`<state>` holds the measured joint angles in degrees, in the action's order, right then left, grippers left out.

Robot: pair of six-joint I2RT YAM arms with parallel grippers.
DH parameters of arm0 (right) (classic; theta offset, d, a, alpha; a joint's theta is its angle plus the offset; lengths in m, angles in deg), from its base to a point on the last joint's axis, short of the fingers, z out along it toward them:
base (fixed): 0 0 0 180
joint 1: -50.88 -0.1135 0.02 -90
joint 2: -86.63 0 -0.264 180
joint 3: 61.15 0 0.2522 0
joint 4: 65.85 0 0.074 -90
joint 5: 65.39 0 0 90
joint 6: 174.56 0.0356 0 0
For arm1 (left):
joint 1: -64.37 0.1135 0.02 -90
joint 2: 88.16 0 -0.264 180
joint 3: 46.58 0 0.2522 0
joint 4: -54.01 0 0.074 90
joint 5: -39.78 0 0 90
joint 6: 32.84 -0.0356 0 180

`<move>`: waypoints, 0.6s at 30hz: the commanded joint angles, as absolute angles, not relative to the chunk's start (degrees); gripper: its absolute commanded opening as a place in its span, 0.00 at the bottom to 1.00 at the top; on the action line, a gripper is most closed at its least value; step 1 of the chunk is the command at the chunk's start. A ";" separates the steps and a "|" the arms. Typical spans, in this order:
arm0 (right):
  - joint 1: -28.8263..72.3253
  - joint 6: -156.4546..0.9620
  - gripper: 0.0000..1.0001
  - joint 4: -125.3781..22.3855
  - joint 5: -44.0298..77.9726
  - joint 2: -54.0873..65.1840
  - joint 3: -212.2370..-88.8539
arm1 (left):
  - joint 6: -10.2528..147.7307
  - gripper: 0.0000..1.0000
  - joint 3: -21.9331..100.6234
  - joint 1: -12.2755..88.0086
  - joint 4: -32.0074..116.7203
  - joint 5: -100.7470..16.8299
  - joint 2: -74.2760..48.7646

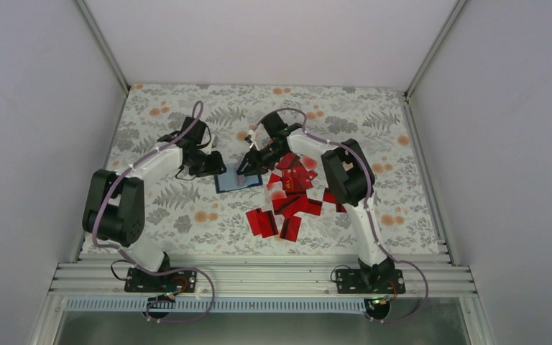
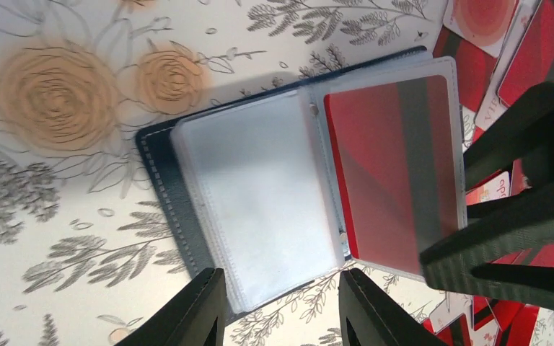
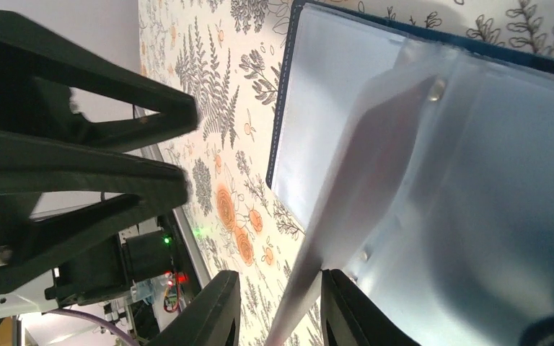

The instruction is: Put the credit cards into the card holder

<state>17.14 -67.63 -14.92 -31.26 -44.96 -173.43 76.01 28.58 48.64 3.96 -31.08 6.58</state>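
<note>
- Barely begun: one striped red credit card (image 2: 397, 173) sits in a clear sleeve of the open navy card holder (image 2: 160, 180); the facing sleeve (image 2: 260, 194) is empty.
- The other credit cards (image 1: 291, 198) lie loose on the floral table (image 1: 187, 108), just beside the card holder.
- The left gripper (image 2: 281, 281) has its fingers apart, astride the holder's near edge.
- The right gripper (image 3: 280, 281) has a clear leaf (image 3: 375, 166) running between narrowly parted fingers; I cannot tell whether it is pinched.

Table (image 1: 187, 208) with a pale top printed with grey ferns and orange flowers (image 2: 58, 97). White walls (image 1: 29, 108) enclose it on three sides. A ribbed aluminium rail (image 1: 259, 277) runs along its near edge, and metal struts (image 1: 104, 47) mark the far corners.
</note>
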 commanded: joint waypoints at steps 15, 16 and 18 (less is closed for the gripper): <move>12.39 -65.33 0.35 -10.69 -32.38 -53.47 -185.78 | 78.54 0.40 18.54 53.72 2.63 -34.70 -7.51; 12.32 -65.25 0.36 -10.63 -32.42 -53.67 -186.20 | 78.62 0.40 18.15 53.69 2.56 -34.73 -8.01; 12.17 -65.22 0.38 -10.00 -32.42 -54.12 -187.23 | 78.78 0.40 17.43 53.81 2.51 -34.74 -9.23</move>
<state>12.92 -65.64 -11.91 -31.72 -52.33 -184.23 77.76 18.86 53.38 2.84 -34.36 -6.54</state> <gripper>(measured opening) 0.363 0.405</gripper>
